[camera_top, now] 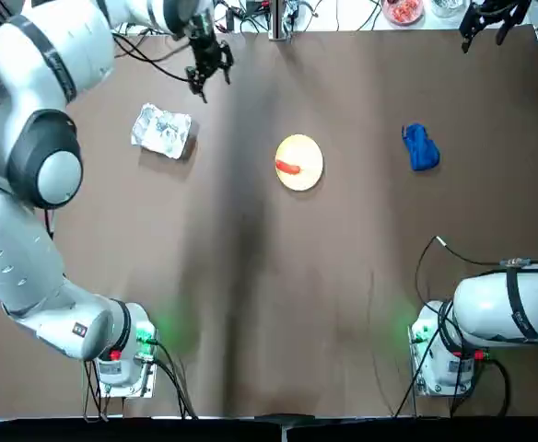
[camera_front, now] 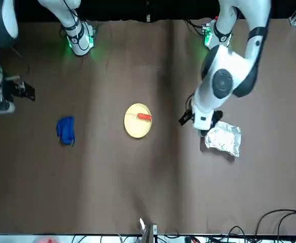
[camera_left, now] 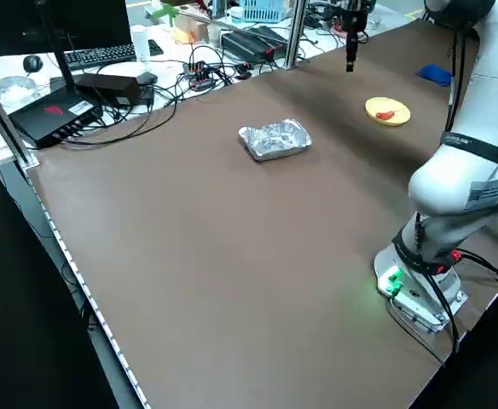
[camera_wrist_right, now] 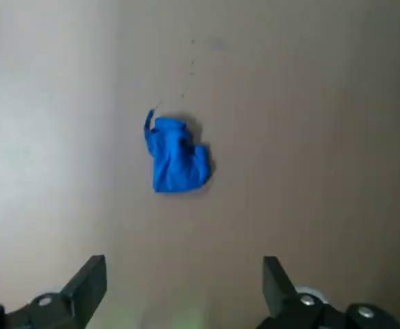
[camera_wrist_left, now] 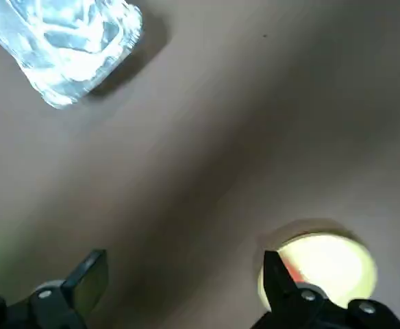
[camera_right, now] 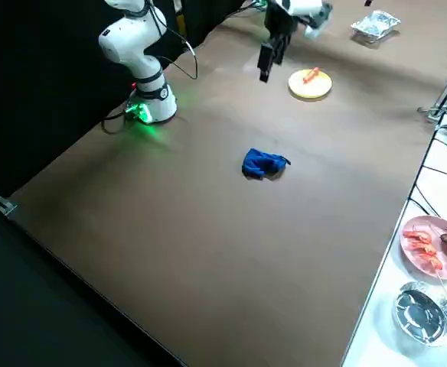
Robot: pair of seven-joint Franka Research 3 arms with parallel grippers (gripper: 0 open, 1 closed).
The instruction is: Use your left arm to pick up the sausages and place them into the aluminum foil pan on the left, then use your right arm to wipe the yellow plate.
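From left to right in the top view, a crinkled aluminum foil pan (camera_top: 161, 131) sits on the brown table (camera_top: 251, 304), within the reach of the raised left arm (camera_top: 29, 166). The left gripper (camera_wrist_left: 186, 257) hovers above the table, between the pan and the yellow plate (camera_top: 299, 162) from side to side and farther from the robot's bases than both; its fingers are parted and grasp nothing. One red-orange sausage (camera_top: 287, 168) lies on the plate's left part, to the right of that gripper and nearer the bases; the left wrist view shows it partly hidden by a finger. Farther right lies a bunched blue cloth (camera_top: 421, 147). The right gripper (camera_wrist_right: 185, 259), released and holding nothing, hangs high toward the far right; its wrist view shows the cloth lying ahead of its spread fingers. The right side view reveals a pink plate of food (camera_right: 436, 246) and a shiny bowl (camera_right: 425, 313), both cut off in the top view. The left side view adds a monitor (camera_left: 40, 34), a keyboard (camera_left: 100, 56) and a black box (camera_left: 57, 115) whose white label is too small to read.
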